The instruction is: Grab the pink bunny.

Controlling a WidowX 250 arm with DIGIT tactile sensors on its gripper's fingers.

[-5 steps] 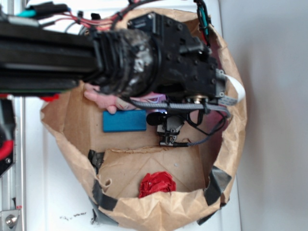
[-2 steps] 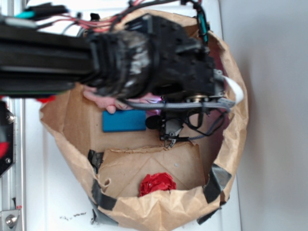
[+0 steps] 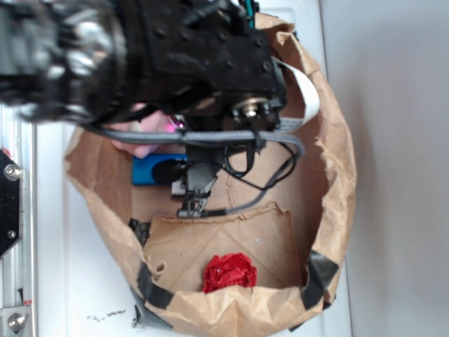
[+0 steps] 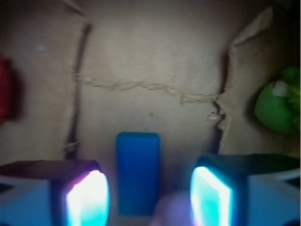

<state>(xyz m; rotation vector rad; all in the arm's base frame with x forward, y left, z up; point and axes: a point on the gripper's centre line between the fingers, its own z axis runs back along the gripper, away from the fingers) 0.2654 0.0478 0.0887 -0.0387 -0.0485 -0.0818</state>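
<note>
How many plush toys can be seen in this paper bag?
2. The pink bunny lies at the bag's far side, mostly hidden under the arm, beside the blue block. A green plush toy shows only in the wrist view. The arm may hide others.

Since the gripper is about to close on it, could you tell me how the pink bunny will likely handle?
The pink bunny looks fluffy and plush, so it will probably squash and flop rather than hold shape. It is likely light. Mostly hidden under the arm beside the blue block, it may snag there. The gripper is open.
</note>
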